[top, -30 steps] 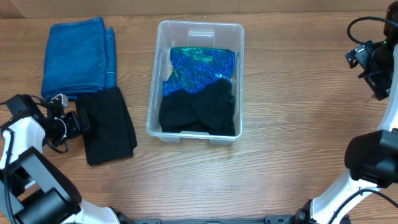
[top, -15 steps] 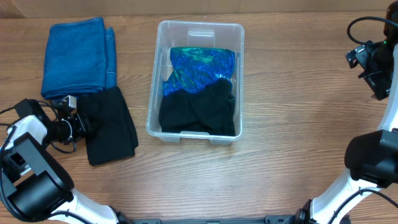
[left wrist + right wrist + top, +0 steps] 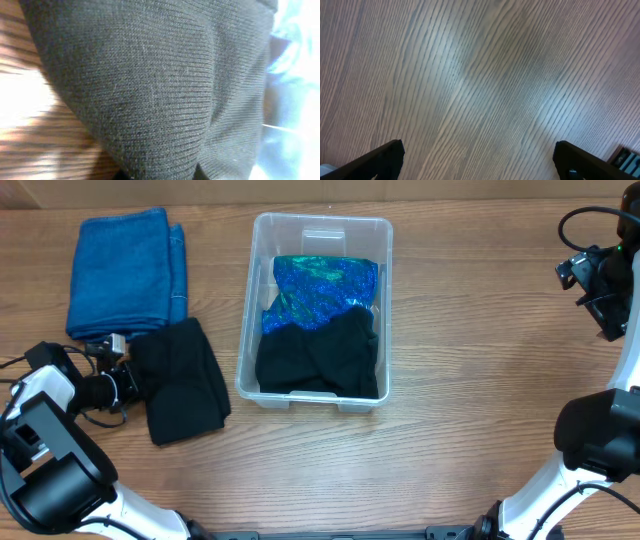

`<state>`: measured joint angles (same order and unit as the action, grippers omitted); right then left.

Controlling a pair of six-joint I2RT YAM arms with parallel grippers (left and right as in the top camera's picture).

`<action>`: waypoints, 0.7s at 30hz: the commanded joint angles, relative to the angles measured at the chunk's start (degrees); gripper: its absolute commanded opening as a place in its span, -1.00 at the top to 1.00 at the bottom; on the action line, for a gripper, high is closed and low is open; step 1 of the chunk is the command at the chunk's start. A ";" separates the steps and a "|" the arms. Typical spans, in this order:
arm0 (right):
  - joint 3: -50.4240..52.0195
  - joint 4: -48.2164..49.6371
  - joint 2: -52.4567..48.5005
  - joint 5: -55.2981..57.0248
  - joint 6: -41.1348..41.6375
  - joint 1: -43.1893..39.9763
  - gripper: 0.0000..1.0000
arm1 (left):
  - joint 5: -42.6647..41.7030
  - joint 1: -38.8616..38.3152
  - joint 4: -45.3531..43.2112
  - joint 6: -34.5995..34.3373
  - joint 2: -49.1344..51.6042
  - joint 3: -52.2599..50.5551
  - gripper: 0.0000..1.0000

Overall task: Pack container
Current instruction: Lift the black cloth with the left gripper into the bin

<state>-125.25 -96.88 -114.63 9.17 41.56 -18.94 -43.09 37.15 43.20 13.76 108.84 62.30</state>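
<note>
The clear container (image 3: 246, 330) stands mid-table with a shiny blue-green cloth (image 3: 322, 288) and a black garment (image 3: 320, 362) inside. A folded black cloth (image 3: 188, 385) lies on the wood left of it. My left gripper (image 3: 130, 383) is at that cloth's left edge, shut on it. In the left wrist view the dark knit cloth (image 3: 150, 75) fills the frame and runs down between the tips of my left gripper (image 3: 159, 175). My right gripper (image 3: 590, 278) hangs at the far right, away from the container. In its wrist view the right gripper (image 3: 480, 160) is open over bare wood.
A folded blue towel (image 3: 125, 270) lies at the back left, touching the black cloth's far edge. The wooden table (image 3: 480, 380) stretches right of the container. The right arm's base (image 3: 600, 435) sits at the front right.
My left gripper has gone from open to shut on the black cloth's left edge. The cloth has bunched and slid a little toward the container. The right arm has not moved.
</note>
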 commanded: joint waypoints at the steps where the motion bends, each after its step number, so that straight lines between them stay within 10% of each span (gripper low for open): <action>1: -0.04 0.13 1.46 0.13 0.28 0.17 -1.00 | -12.87 -0.42 4.42 3.19 -0.96 5.55 0.92; 14: -0.04 0.13 1.46 0.13 0.26 0.17 -1.00 | -28.81 -2.60 7.30 -1.88 -24.09 19.43 0.92; 21: -0.04 0.13 1.46 0.13 0.28 0.17 -1.00 | -21.73 -24.09 -7.48 -18.25 -32.02 19.82 0.92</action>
<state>-125.25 -96.90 -114.63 9.17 41.58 -18.92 -68.36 21.26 38.65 5.89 78.89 80.53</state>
